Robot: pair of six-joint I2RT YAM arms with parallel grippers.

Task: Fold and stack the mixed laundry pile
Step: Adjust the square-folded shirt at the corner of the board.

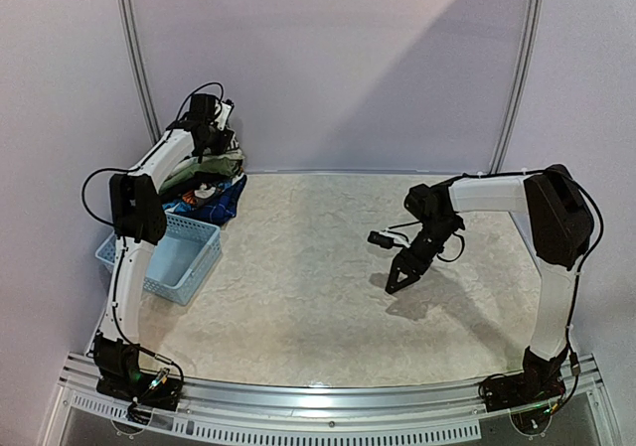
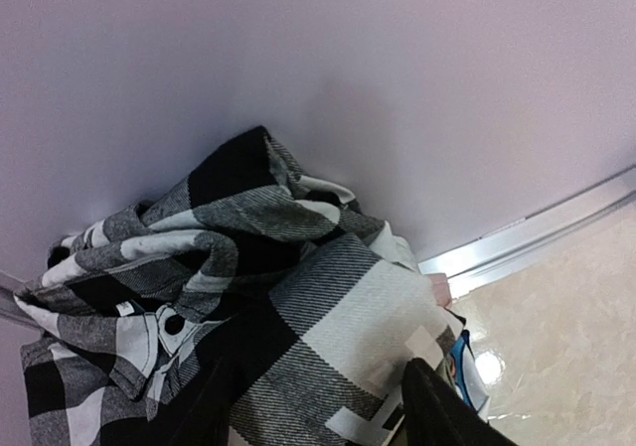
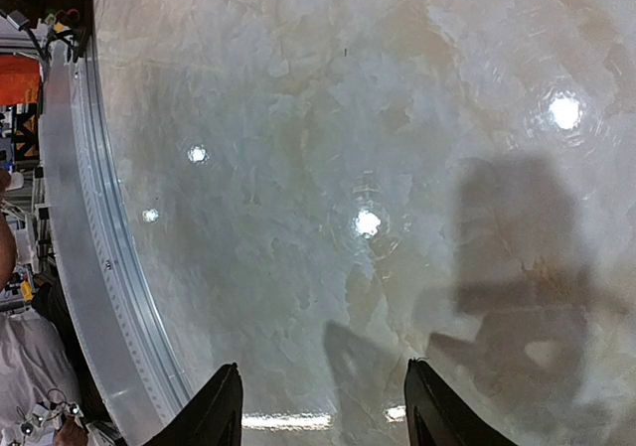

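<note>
Left wrist view fills with the black, white and grey plaid flannel shirt [image 2: 278,297], crumpled in a heap against the lilac back wall [image 2: 348,78], with a sliver of blue patterned cloth [image 2: 460,362] showing at its lower right edge. From the top external view the heap [image 1: 211,173] sits at the far left corner of the pale marbled surface [image 1: 318,287], partly spilling toward the light blue plastic mesh basket [image 1: 174,255] just in front of it. The left hand [image 1: 204,128] hangs right over the heap, its dark fingers [image 2: 437,406] spread with plaid between them; whether they already pinch the cloth I cannot tell. That pose suits drawing one garment out. The right hand [image 1: 402,277] hovers released above bare surface near the middle, likely waiting where a garment could be spread and folded.
</note>
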